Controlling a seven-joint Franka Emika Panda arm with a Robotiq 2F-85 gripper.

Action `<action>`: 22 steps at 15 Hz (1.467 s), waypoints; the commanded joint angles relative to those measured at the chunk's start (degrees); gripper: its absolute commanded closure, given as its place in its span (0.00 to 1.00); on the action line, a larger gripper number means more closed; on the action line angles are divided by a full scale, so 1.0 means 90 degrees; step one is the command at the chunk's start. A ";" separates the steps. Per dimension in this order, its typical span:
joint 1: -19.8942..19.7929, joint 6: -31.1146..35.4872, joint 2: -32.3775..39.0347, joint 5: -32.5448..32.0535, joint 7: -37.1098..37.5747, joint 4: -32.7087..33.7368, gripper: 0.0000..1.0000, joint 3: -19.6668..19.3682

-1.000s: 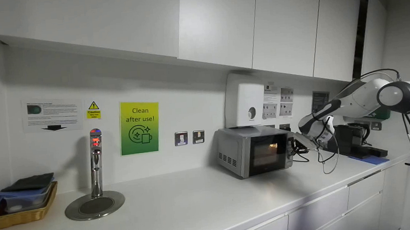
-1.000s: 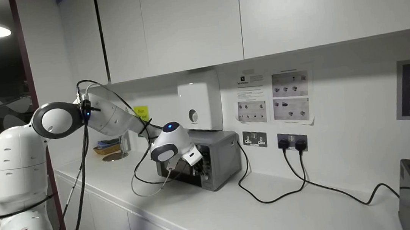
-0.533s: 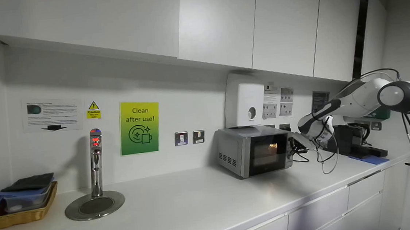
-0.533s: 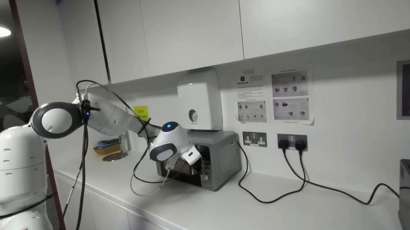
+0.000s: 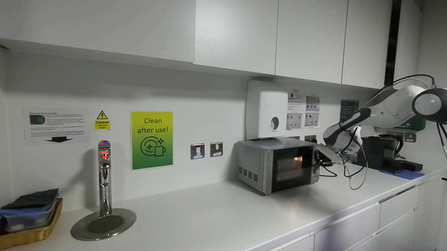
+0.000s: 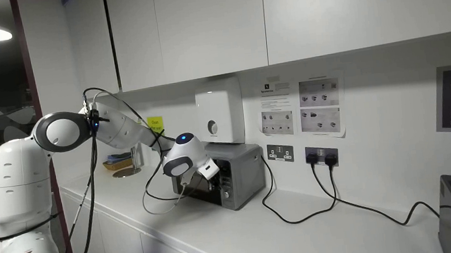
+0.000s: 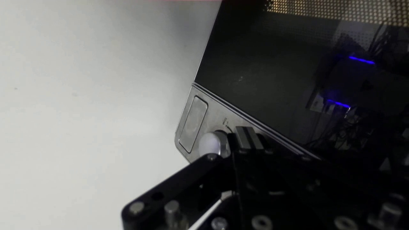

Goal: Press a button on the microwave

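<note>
The silver-grey microwave (image 5: 252, 161) stands on the counter against the wall, also seen in an exterior view (image 6: 247, 174). Its dark door (image 5: 290, 168) is closed and a light glows inside. In the wrist view its control strip (image 7: 215, 116) shows a round silver knob (image 7: 209, 144) and a flat rectangular button (image 7: 193, 124). My gripper (image 7: 249, 138) is shut and empty, its two fingertips together. They are in front of the control strip, just beside the knob; I cannot tell whether they touch it. My gripper (image 6: 214, 182) hides the upper part of the strip.
A white wall-mounted dispenser (image 5: 266, 108) hangs just above the microwave. A black coffee machine (image 5: 381, 151) stands farther along the counter. Power cables (image 6: 302, 219) lie on the counter. A tap (image 5: 105, 178) and a wicker basket (image 5: 26, 234) stand at the far end.
My gripper and wrist have shifted slightly to the left in both exterior views. More of the microwave's control strip and knob shows now. The microwave has not moved.
</note>
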 commanded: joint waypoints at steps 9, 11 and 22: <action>0.0027 0.0343 -0.0092 -0.0047 -0.0003 -0.0124 1.00 -0.0014; 0.0027 0.0369 -0.0071 -0.0005 -0.0021 -0.0087 1.00 0.0001; -0.0018 0.0523 0.0174 0.0129 -0.0242 0.0215 1.00 0.0082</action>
